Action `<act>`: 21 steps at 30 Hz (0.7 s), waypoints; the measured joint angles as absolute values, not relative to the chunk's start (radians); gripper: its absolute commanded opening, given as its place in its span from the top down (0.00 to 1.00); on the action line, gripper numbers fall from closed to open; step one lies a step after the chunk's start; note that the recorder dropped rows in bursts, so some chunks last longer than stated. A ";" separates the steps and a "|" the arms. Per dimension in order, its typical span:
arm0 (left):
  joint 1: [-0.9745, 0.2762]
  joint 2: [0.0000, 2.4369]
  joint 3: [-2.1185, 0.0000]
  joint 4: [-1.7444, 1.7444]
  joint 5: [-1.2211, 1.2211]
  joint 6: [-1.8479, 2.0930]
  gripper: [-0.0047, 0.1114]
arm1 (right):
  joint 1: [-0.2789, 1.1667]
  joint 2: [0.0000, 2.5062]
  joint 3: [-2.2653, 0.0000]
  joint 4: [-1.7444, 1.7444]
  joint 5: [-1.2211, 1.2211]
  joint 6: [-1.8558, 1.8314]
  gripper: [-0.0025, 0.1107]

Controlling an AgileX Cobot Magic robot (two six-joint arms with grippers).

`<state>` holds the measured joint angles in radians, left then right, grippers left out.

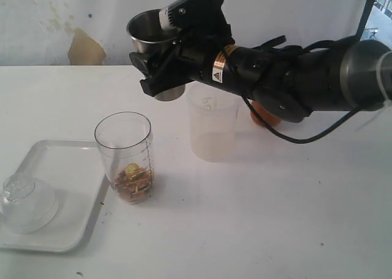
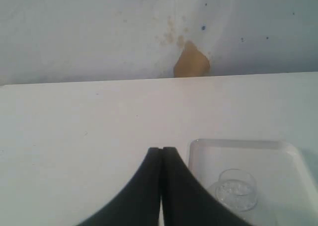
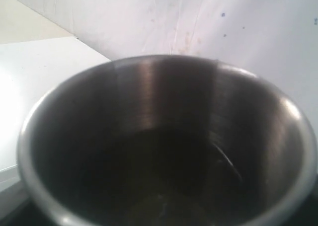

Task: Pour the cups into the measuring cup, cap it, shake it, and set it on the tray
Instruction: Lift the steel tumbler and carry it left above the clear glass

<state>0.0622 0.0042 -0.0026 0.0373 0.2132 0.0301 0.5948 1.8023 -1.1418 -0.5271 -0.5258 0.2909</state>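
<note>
White matte tabletop, flat, faintly speckled, backed by a pale wall with a tan chipped patch.

Black, glossy right arm reaching in from the right, raised well above the table. Right gripper clenched on the steel cup, jaws pressed to its outer wall. Cup tapered, brushed metal, rolled rim, held aloft with mouth upward and slightly tilted, above and behind the gap between the two plastic cups. Interior dark; contents not discernible.

Tray: flat white plastic, rounded corners, low raised rim, at the table's left edge. On it, near the front left corner, a clear domed lid.

Frosted tumbler: milky translucent plastic, upright near the table's centre, under the arm.

Measuring cup: tall, clear, dark graduations down its side, upright just beside the tray's right rim. Brown pieces and one yellowish round piece at its bottom.

Wooden cup: orange-brown, rounded, mostly hidden behind the arm.

Left gripper: black tapered fingers pressed together, grasping nothing, high over the table beside the tray.
</note>
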 measured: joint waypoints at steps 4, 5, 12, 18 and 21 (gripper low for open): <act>0.062 0.004 -0.003 0.037 0.213 0.030 0.96 | 0.597 1.833 -1.178 -0.572 -0.526 0.291 0.98; 0.062 0.004 -0.003 0.037 0.213 0.030 0.96 | 0.597 1.843 -1.184 -0.577 -0.526 0.291 0.98; 0.062 0.004 -0.003 0.037 0.213 0.030 0.96 | 0.597 1.879 -1.211 -0.643 -0.526 0.291 0.98; 0.062 0.004 -0.003 0.037 0.213 0.030 0.96 | 0.597 1.881 -1.222 -0.668 -0.526 0.206 0.98; 0.062 0.004 -0.003 0.037 0.213 0.030 0.96 | 0.597 1.881 -1.222 -0.670 -0.525 0.175 0.98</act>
